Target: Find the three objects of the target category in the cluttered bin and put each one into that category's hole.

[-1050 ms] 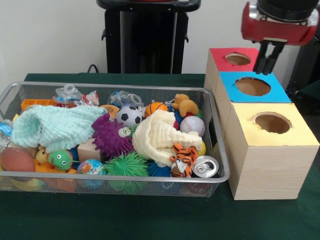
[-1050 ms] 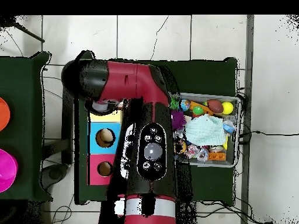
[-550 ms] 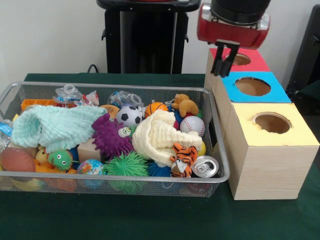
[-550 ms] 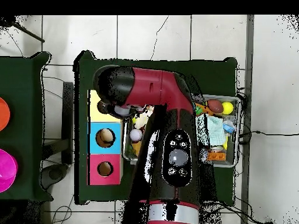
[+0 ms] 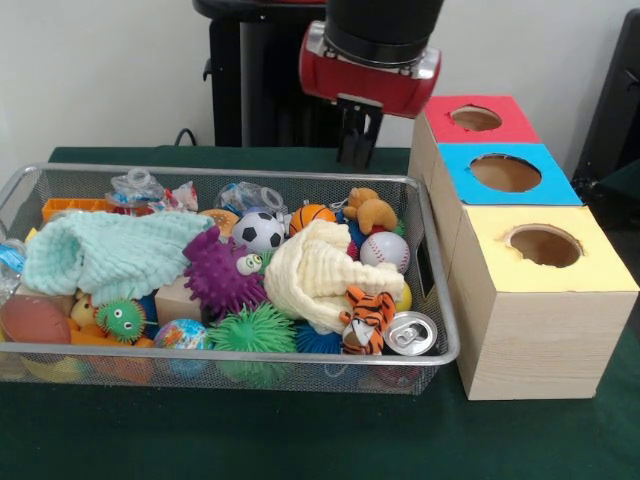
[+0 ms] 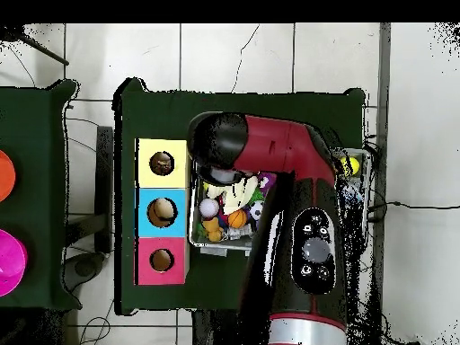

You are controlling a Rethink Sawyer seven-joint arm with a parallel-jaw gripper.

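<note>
Front view, nearest first: the mesh bin (image 5: pixel 440 352) is heaped so toys half cover each other, with a tiger toy (image 5: pixel 362 318) and a can (image 5: pixel 411 333) against its near rim. Behind them the soccer ball (image 5: pixel 259 230), basketball (image 5: pixel 312 215) and baseball (image 5: pixel 384 251), probably the target set, lie among cloths. High above, the gripper (image 5: pixel 357 148) hangs empty over the bin's near half, fingers close together, presumably poised to reach in, while the three holed boxes (image 5: pixel 545 290) wait beside.

Honestly I can't read any text, label, brand or number anywhere here, not on my arm, toys or boxes.
</note>
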